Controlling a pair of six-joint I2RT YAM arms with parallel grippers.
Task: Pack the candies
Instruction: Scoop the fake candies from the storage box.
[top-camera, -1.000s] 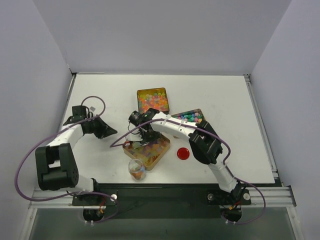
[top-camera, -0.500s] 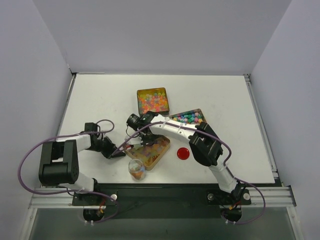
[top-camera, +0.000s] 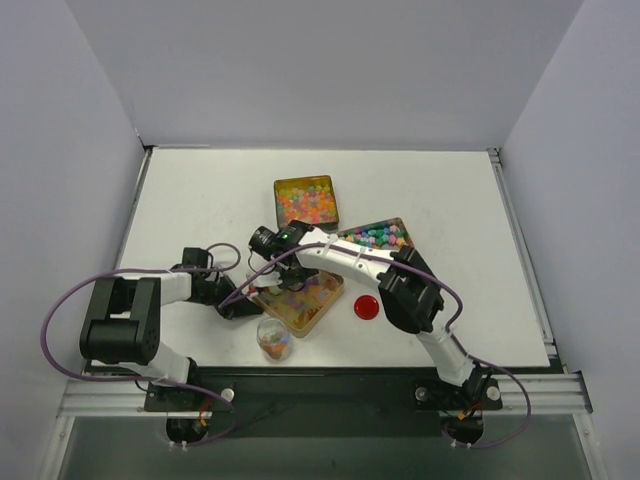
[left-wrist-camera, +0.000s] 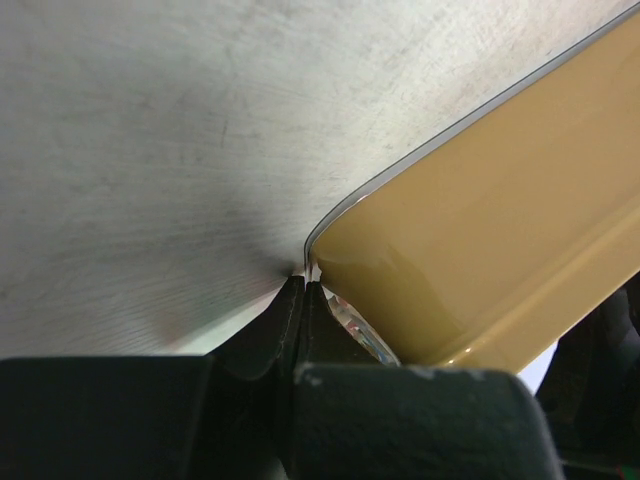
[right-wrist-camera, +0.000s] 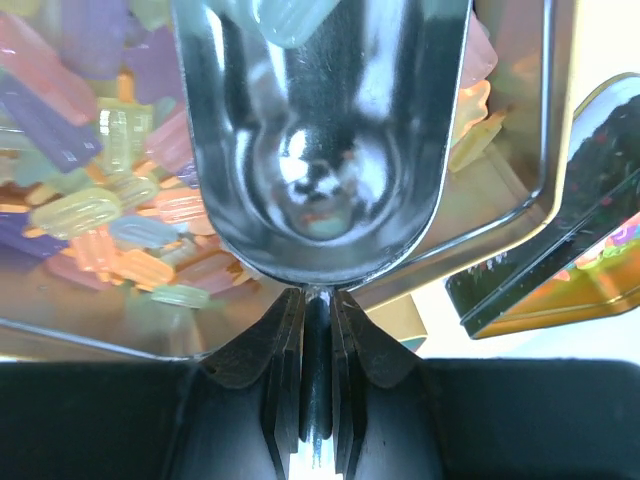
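Pastel candies (right-wrist-camera: 90, 210) fill the near gold tin (top-camera: 335, 292). My right gripper (top-camera: 290, 286) (right-wrist-camera: 317, 300) is shut on the handle of a metal scoop (right-wrist-camera: 320, 130), whose bowl lies over the candies inside that tin, with a pale candy at its far end. My left gripper (top-camera: 243, 308) (left-wrist-camera: 305, 288) sits low on the table at the tin's left corner, its fingertips shut empty and just touching the tin there. The tin's yellow outer wall (left-wrist-camera: 500, 230) fills the right of the left wrist view. A small clear cup (top-camera: 273, 340) holding some candies stands just in front of the tin.
A flat red lid (top-camera: 367, 307) lies to the right of the near tin. Two more tins of candies stand behind, one (top-camera: 305, 200) at the middle and one (top-camera: 378, 235) to the right. A dark printed tin wall (right-wrist-camera: 560, 260) shows beside the scoop.
My left gripper swung from the left of the table in to the near tin's left corner and dropped low. The right gripper and scoop shifted slightly within the tin.
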